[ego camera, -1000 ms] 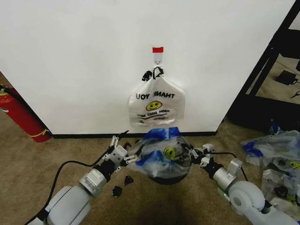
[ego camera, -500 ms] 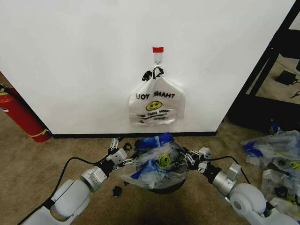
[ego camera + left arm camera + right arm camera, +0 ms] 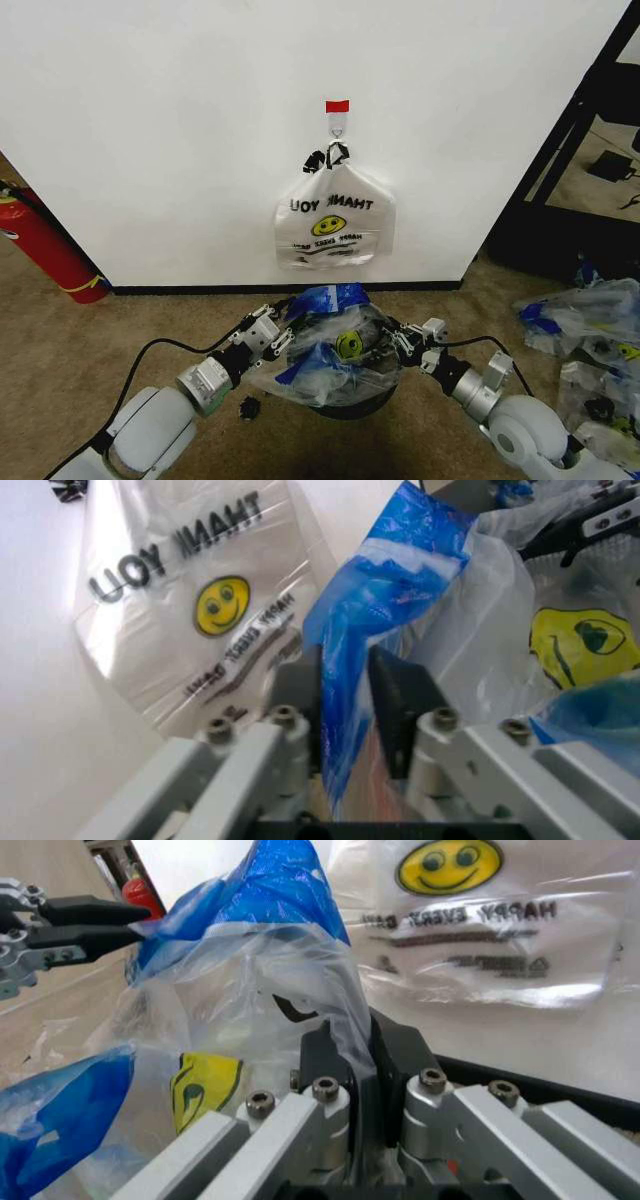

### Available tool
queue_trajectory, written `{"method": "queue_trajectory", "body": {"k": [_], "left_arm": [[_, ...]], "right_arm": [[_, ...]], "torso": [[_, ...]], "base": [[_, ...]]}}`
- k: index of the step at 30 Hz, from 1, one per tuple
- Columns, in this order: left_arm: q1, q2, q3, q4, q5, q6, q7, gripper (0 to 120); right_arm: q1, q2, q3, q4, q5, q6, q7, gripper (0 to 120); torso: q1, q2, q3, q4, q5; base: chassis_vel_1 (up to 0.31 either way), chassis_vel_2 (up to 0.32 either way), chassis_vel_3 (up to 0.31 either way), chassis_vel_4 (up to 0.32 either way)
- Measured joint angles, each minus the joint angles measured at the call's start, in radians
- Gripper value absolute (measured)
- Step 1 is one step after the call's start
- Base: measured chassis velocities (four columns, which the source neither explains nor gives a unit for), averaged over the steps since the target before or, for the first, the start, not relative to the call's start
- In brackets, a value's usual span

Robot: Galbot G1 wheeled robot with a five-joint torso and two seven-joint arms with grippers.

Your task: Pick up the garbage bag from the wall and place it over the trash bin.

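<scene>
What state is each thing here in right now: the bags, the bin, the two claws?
garbage bag: stretched between both grippers, draped over the bin.
trash bin: upright, mostly covered.
left gripper: closing on the bag's blue edge.
right gripper: shut on clear plastic.
THANK YOU bag: hanging from the wall hook.

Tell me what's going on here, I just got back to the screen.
Both hands are working the bag over the bin, in front of the wall. The left hand is closing on a blue part of the bag's edge, and the right hand is shut on clear film on the opposite side, so the bag is spread between them above the bin's mouth. A second smiley bag hangs from the hook behind.
</scene>
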Motion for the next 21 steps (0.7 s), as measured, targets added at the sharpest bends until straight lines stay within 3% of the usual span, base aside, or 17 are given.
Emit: {"method": "queue_trajectory", "body": {"k": [5, 14, 21], "left_arm": [[-0.003, -0.010, -0.003, 0.004, -0.017, 0.000, 0.004, 0], [-0.020, -0.024, -0.008, 0.012, -0.079, 0.026, -0.049, 0], [-0.046, -0.025, -0.014, 0.057, -0.084, 0.120, -0.124, 0]], "right_arm": [[-0.010, -0.001, 0.001, 0.013, -0.003, 0.003, -0.005, 1], [-0.009, -0.005, 0.006, -0.006, -0.010, 0.044, -0.077, 1], [0.020, -0.011, 0.018, -0.055, 0.003, 0.087, -0.159, 1]], "torso": [[0.000, 0.000, 0.000, 0.0000, 0.0000], [0.000, 0.000, 0.000, 0.0000, 0.0000], [0.000, 0.000, 0.000, 0.0000, 0.0000]], "base": [[0.000, 0.000, 0.000, 0.000], [0.000, 0.000, 0.000, 0.000], [0.000, 0.000, 0.000, 0.000]]}}
